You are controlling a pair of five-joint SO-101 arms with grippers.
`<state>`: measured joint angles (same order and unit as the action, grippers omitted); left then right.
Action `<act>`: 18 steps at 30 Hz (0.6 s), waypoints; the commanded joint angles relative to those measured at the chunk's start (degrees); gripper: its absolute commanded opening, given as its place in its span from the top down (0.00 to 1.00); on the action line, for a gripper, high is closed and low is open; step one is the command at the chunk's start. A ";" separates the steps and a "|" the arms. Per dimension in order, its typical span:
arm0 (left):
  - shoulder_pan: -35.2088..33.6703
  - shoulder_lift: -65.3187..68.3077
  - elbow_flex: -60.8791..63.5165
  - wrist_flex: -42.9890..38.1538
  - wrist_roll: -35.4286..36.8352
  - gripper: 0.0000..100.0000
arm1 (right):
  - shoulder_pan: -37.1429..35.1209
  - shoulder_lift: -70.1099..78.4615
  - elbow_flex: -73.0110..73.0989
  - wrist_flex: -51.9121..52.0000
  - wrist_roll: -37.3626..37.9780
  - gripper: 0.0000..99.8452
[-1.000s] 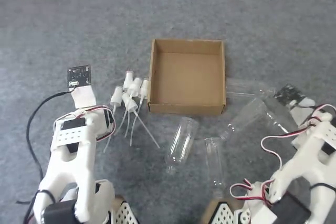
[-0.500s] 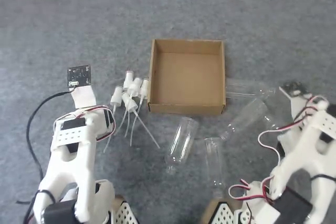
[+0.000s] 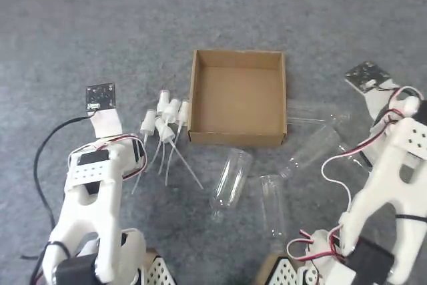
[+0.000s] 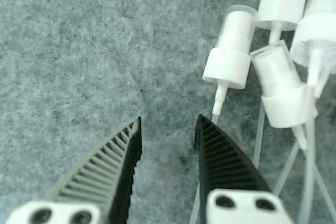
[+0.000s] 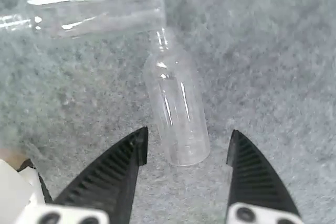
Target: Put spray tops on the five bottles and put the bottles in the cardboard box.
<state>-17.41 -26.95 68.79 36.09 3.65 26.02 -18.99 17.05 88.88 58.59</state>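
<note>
Your right arm's been lifting and reaching farther out. Now the right fingers (image 5: 113, 174) are hanging wide apart over a bottle (image 5: 176, 114) lying on the table (image 5: 273, 51). Clamping off-centre is risking that slick round thing squirting sideways. Your left fingers (image 4: 113, 166) are sitting apart beside the spray tops (image 4: 231, 61), holding nothing.

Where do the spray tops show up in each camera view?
High view: spray tops clustered left of the cardboard box.
Left wrist view: spray tops just beyond the open left gripper.
Right wrist view: a clear bottle ahead of the open right gripper instead.
Shared landmark: the grey carpet.
</note>
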 commanded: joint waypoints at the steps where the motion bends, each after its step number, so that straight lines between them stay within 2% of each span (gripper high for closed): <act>1: 0.26 -2.11 -0.48 -1.05 -0.26 0.85 | -0.40 -1.01 -0.79 0.48 1.58 0.78; 5: 0.18 -2.11 -0.48 -1.05 -0.26 0.85 | -0.57 -1.01 0.70 0.75 4.13 0.78; 18: -0.26 -2.64 -0.57 0.00 -0.18 0.85 | 1.71 -1.01 5.27 1.01 4.31 0.78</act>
<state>-17.41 -26.95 68.79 36.09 3.65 26.90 -18.99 21.54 89.41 62.20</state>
